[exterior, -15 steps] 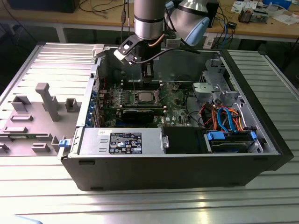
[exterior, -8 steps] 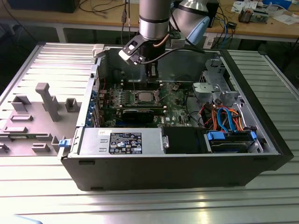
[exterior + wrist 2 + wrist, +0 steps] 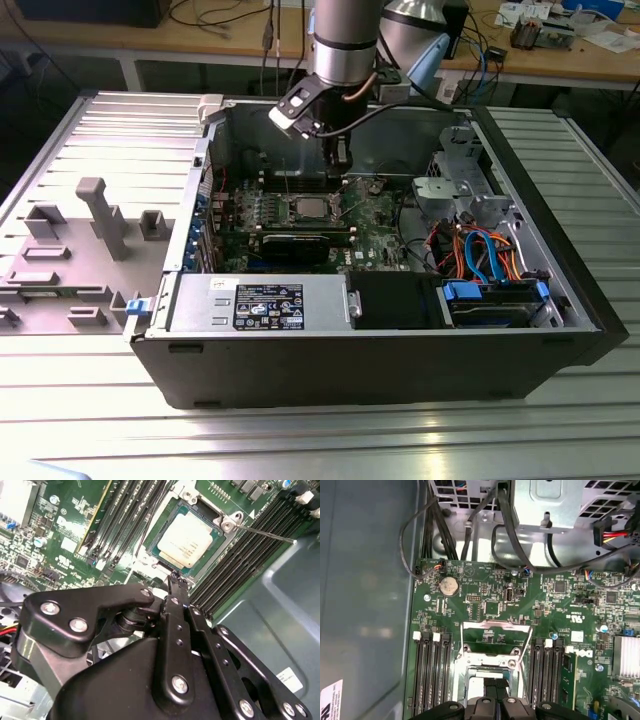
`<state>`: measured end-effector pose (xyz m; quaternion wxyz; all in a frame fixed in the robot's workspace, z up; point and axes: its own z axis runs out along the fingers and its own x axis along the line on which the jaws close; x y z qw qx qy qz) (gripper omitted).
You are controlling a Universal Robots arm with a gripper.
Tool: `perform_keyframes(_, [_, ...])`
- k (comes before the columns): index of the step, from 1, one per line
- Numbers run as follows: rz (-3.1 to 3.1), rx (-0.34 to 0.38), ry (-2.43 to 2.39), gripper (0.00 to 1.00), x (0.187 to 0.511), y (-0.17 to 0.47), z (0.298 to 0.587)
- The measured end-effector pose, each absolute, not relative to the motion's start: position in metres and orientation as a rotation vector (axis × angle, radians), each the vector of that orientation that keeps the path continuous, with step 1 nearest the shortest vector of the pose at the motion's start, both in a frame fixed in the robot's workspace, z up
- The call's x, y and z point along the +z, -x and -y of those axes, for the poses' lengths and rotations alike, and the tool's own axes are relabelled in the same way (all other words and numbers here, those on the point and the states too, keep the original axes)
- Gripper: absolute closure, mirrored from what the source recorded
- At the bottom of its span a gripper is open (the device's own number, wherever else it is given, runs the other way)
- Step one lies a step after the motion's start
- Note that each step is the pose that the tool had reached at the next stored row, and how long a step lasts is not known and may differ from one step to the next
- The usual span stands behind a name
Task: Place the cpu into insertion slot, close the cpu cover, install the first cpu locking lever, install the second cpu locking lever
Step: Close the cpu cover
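Chip [image 3: 187,540]: seated flat in socket [image 3: 148,559], silver top facing up, uncovered.
Cover [image 3: 495,625]: open, folded back from socket (board [image 3: 485,590] visible through its window).
Lever [image 3: 265,534]: thin rod slanting away from socket corner, over memory slots [image 3: 250,555].
Gripper [image 3: 175,577]: clenched, fingertips pressed together with nothing between them; just beside socket edge, low over board; contact unclear.
Arm [image 3: 345,40]: reaching down into open computer case [image 3: 300,370].

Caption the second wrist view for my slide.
The cpu lies in the insertion slot on the green motherboard, with the gripper close by the slot's edge.
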<state>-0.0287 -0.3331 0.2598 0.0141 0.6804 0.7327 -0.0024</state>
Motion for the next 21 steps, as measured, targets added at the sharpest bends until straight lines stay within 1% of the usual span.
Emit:
perform_keyframes(7, [-2.255, -0.019, -2.137, 0.89, 0.262, 0.028, 0.333])
perform_keyframes(10, [-2.255, -0.02, -2.137, 0.89, 0.268, 0.026, 0.332])
perform_keyframes(21, [-2.255, -0.02, -2.136, 0.89, 0.263, -0.011, 0.328])
